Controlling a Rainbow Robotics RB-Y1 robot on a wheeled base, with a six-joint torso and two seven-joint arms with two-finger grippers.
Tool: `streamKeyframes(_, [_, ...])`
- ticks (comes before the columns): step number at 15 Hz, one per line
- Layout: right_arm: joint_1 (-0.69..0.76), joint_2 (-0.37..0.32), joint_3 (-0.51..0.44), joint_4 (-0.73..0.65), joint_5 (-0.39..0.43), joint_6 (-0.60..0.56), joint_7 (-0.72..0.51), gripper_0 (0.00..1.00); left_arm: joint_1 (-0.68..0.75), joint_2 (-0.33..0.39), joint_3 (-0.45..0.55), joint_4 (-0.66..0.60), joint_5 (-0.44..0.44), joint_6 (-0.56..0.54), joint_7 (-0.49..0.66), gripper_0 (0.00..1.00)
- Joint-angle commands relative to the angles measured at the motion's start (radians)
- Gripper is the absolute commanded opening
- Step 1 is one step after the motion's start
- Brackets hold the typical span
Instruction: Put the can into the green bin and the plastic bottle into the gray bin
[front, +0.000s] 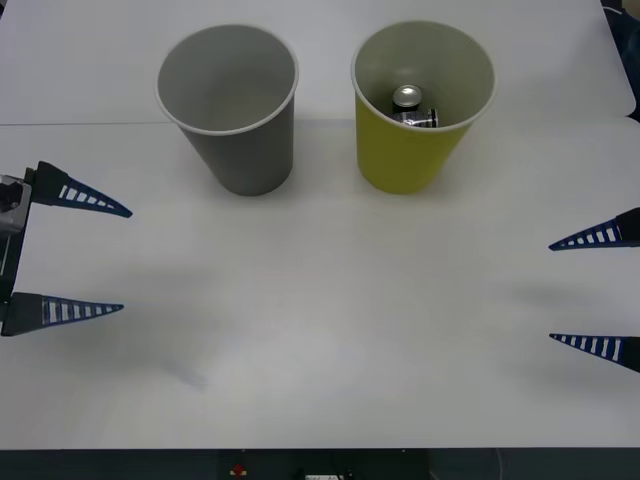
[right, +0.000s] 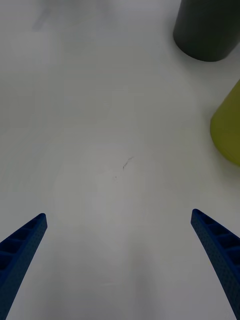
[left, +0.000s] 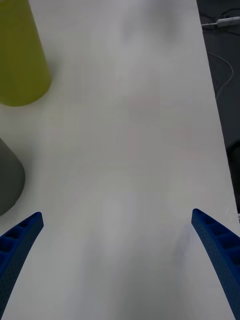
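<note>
Two bins stand side by side at the far part of a white table (front: 320, 330), well ahead of both sets of blue fingers. The gray bin (front: 235, 110) sits beyond and inward of the left gripper (front: 80, 255), whose jaws are spread wide with nothing between them, hovering at the table's left edge. The green bin (front: 415, 110) stands beyond and inward of the right gripper (front: 595, 290), whose jaws are likewise released and holding nothing at the table's right edge. The can (front: 410, 103) lies inside the green bin, its silver top facing up, well apart from either gripper. The gray bin's pale inside looks bare. In the right wrist view, the green bin (right: 227, 130) and the gray bin (right: 207, 27) rise ahead of the parted fingers; in the left wrist view, the green bin (left: 20, 55) and the gray bin (left: 7, 182) do the same.
</note>
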Motion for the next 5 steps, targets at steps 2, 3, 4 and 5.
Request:
streamKeyframes(2, [0.0, 0.0, 0.0, 0.0, 0.0, 0.0, 0.0, 1.0, 0.022, 0.005, 0.01, -0.001, 0.0, 0.0, 0.005, 1.0])
streamKeyframes(3, [0.0, 0.0, 0.0, 0.0, 0.0, 0.0, 0.0, 1.0, 0.022, 0.005, 0.01, -0.001, 0.0, 0.0, 0.005, 1.0])
streamKeyframes(4, [0.0, 0.0, 0.0, 0.0, 0.0, 0.0, 0.0, 1.0, 0.022, 0.005, 0.01, -0.001, 0.0, 0.0, 0.005, 1.0])
streamKeyframes(5, [0.0, 0.0, 0.0, 0.0, 0.0, 0.0, 0.0, 1.0, 0.022, 0.005, 0.01, -0.001, 0.0, 0.0, 0.005, 1.0])
